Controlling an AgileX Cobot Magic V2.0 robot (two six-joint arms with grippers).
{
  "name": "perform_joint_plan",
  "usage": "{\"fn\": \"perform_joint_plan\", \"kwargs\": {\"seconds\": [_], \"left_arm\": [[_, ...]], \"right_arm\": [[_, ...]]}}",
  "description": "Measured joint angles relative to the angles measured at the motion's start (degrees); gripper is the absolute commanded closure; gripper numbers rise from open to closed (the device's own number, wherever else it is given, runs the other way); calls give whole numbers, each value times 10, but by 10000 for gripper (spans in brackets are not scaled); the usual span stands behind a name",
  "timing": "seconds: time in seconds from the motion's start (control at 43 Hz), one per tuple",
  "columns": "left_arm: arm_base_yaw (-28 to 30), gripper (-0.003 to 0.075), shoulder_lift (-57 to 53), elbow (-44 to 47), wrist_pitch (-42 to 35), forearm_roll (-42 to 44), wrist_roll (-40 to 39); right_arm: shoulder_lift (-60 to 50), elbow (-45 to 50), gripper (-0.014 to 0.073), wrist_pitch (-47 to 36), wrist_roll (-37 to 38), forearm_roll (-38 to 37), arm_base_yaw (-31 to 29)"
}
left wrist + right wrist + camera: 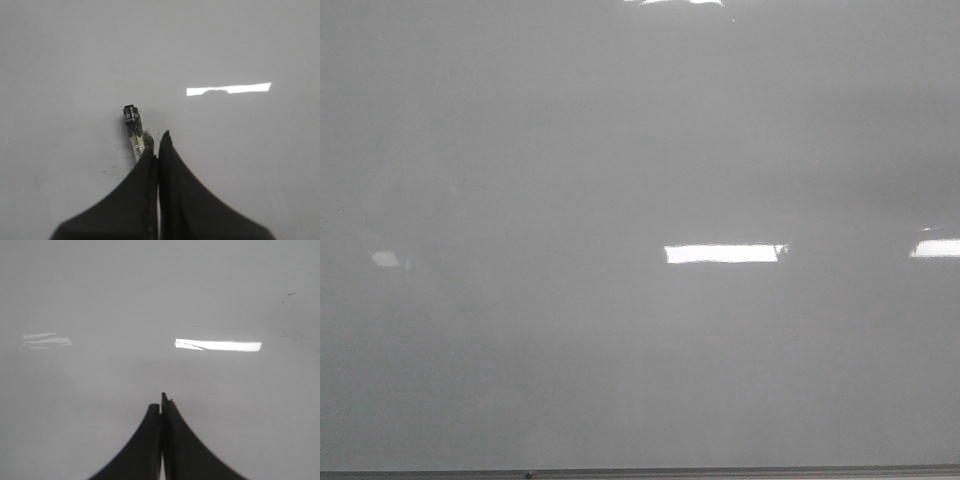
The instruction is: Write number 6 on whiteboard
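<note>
An office or lab, seemingly: a glossy whiteboard is filling the view, mirroring rectangular ceiling lights above its dark near edge.

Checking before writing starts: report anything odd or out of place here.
Nothing is damaged or spilled. The whiteboard is blank, no 6 yet. The left gripper is shut and empty, with a marker lying beyond its fingers; the right gripper is shut and empty.

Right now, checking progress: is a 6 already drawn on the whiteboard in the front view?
No, the whiteboard shows only bright reflections, no black line.
</note>
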Motion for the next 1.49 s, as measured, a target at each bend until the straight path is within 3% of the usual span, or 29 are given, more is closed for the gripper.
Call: {"fn": "perform_joint_plan", "kwargs": {"seconds": [0.093, 0.163, 0.233, 0.558, 0.837, 0.953, 1.233, 1.488], "left_arm": [[0, 324, 0, 0, 0, 1, 0], [0, 191, 0, -1, 0, 1, 0], [0, 145, 0, -1, 0, 1, 0], [4, 155, 39, -4, -4, 0, -14], [85, 155, 250, -40, -37, -16, -39], [92, 155, 324, -57, -51, -33, -42], [49, 156, 489, -68, -174, -37, -44], [49, 156, 594, -80, -250, -39, -44]], "right_arm": [[0, 0, 195, 1, 0, 0, 0], [0, 0, 74, 1, 0, 0, 0], [0, 0, 20, 1, 0, 0, 0], [0, 0, 13, 1, 0, 0, 0], [0, 0, 13, 1, 0, 0, 0], [0, 0, 13, 1, 0, 0, 0], [0, 0, 13, 1, 0, 0, 0], [0, 0, 13, 1, 0, 0, 0]]}}
